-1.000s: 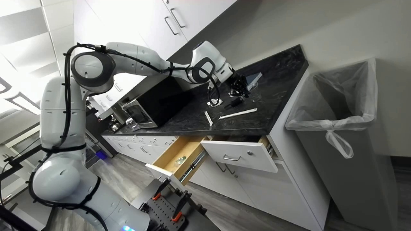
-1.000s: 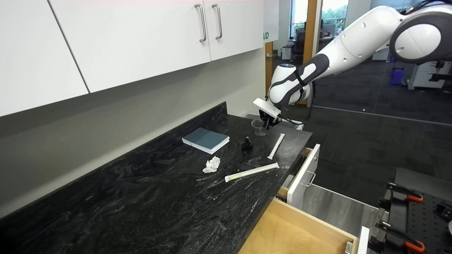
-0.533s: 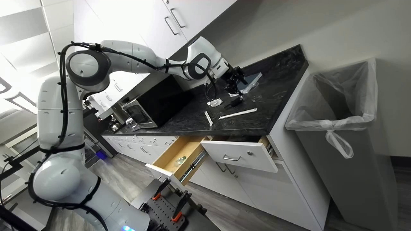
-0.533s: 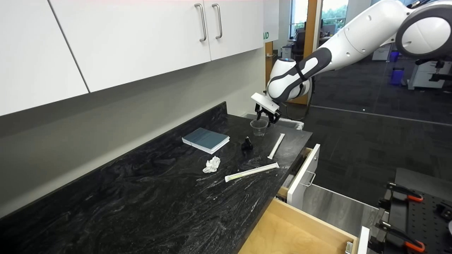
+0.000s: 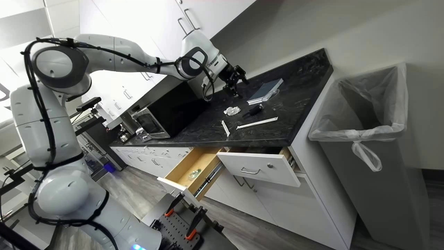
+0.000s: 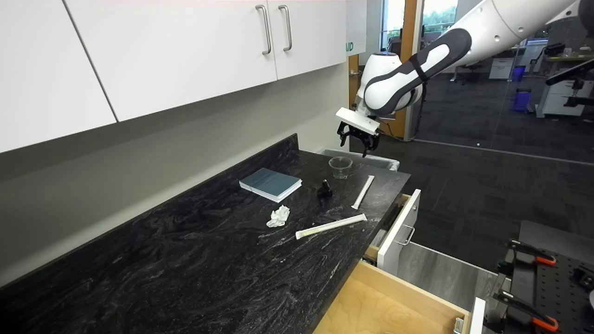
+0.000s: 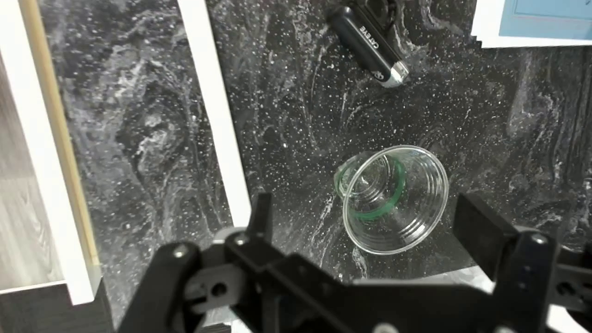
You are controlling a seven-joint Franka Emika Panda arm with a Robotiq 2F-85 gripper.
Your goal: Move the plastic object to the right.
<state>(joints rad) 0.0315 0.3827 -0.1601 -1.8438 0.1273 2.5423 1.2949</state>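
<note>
The plastic object is a clear cup with a green band, upright on the dark counter near its far end (image 6: 340, 168). It shows faintly beside the book in an exterior view, as a clear cup (image 5: 272, 94). In the wrist view the cup (image 7: 380, 210) lies beyond and between the spread fingers, touched by neither. My gripper (image 7: 364, 200) is wide open and holds nothing. Both exterior views place the gripper (image 6: 353, 148) in the air above the counter, higher than the cup's rim, with a gap between them.
On the counter lie a blue book (image 6: 270, 184), a black light (image 6: 325, 189), crumpled white paper (image 6: 278, 216) and two white strips (image 6: 331, 226). Two drawers stand pulled out, one a wooden drawer (image 5: 197, 163). A lined bin (image 5: 360, 135) stands past the counter's end; cabinets (image 6: 209, 55) hang above.
The fingers, close together at the cup's rim a second ago, have spread apart. The gripper has risen and drawn back from the cup, which stays standing in nearly the same place.
</note>
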